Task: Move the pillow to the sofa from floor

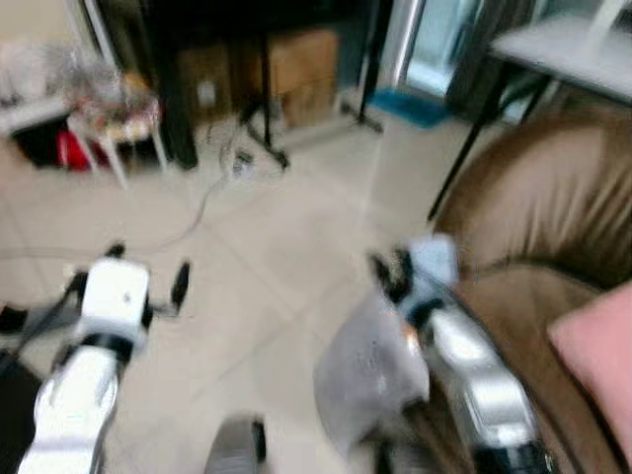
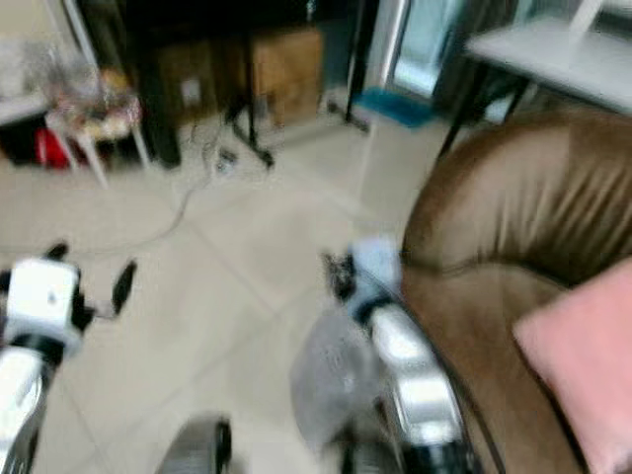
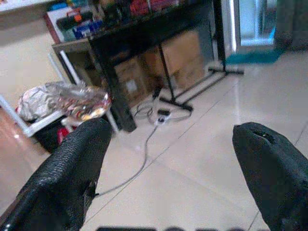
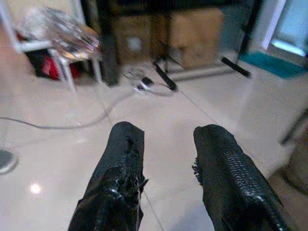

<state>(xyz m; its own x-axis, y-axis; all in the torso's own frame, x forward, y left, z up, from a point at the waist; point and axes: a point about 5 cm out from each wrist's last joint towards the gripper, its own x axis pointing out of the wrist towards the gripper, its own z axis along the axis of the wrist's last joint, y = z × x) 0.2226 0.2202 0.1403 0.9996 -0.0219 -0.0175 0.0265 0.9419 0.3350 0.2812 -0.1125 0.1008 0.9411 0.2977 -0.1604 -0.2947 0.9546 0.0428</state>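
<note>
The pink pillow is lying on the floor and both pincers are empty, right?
Not quite. The pink pillow lies on the brown sofa, not on the floor, as the right eye view shows. The rest holds: the left pincer and right pincer are both open and empty.

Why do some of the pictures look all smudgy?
The left eye and right eye views are smeared by motion blur, so the brown sofa and pink pillow look soft. The left wrist view is sharper, its open left gripper crisp. The right wrist view is mildly blurred, with a bright glare spot on the floor.
</note>
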